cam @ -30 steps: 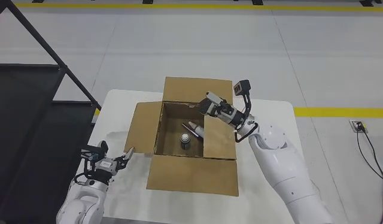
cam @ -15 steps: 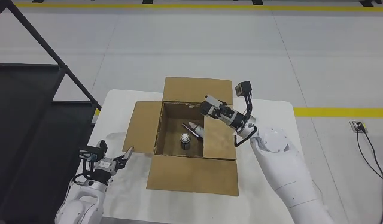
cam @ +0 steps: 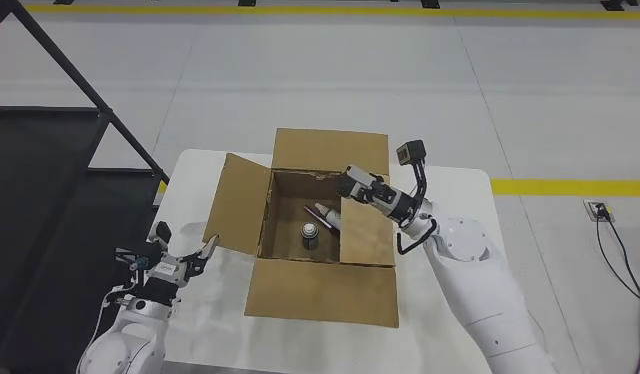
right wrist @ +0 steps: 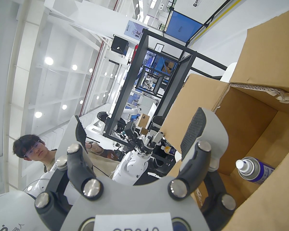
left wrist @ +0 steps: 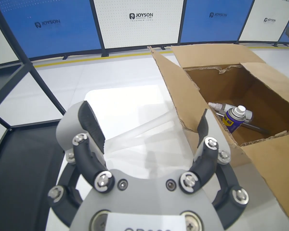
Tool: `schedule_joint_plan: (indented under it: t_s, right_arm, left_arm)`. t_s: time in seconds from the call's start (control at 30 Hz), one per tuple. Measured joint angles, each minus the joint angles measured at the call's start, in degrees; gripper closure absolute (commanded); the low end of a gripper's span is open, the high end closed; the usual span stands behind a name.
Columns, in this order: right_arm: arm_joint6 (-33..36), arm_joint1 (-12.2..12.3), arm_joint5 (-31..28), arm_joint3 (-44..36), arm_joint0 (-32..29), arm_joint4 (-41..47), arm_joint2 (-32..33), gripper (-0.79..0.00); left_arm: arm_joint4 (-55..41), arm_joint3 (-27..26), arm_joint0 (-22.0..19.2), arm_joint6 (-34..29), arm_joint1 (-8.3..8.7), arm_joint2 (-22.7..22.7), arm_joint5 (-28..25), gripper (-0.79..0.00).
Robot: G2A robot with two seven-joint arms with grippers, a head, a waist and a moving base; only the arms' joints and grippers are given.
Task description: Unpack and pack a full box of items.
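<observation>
Top view: the left gripper (cam: 185,244) hangs spread and empty over the table (cam: 190,189) beside the box (cam: 320,292), likely rising to reach in. Inside the box, a spray can (cam: 310,236) sits by a white tube (cam: 322,214). The right gripper (cam: 350,182), fingers apart, hovers above the opening, probably about to draw away. The inward right flap (cam: 365,229) hides the floor beneath.

Glossy white rounded arms (cam: 480,294). The grey metal left gripper (left wrist: 145,114) and right gripper (right wrist: 138,118) have black ribbed pads (left wrist: 91,126), silver screws (left wrist: 102,178) and what may be a black wrist cable (cam: 400,237).
</observation>
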Motion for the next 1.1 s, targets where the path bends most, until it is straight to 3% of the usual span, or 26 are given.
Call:
schedule_joint_plan:
  t_s: [0.3,0.5,0.7,0.87,1.1]
  right_arm:
    - [3.17,1.23,-2.54,-2.26,-1.36,-1.56,2.16,-0.785]
    - [6.0,2.53,-5.45,-3.72,-3.95,1.01,6.04,-0.785]
    - [10.35,4.07,-8.43,-5.83,-7.62,3.37,10.31,-0.785]
    - [12.28,5.22,-10.33,-7.53,-10.52,2.93,13.07,-0.785]
    - [12.47,5.49,-9.99,-7.79,-11.09,2.56,13.56,-0.785]
  left_arm:
    - [-5.2,-8.01,0.01,-1.59,0.22,-0.87,-8.45,-0.785]
    - [-6.15,-11.21,-3.47,-7.08,0.18,3.3,-12.69,-0.785]
    - [-7.25,-8.83,-9.77,-12.52,-0.47,11.58,-14.24,-0.785]
    - [-15.76,-2.98,-16.83,-19.74,-1.07,17.07,-18.44,-0.785]
    - [-15.4,-2.99,-16.73,-19.49,-1.07,17.07,-18.33,-0.785]
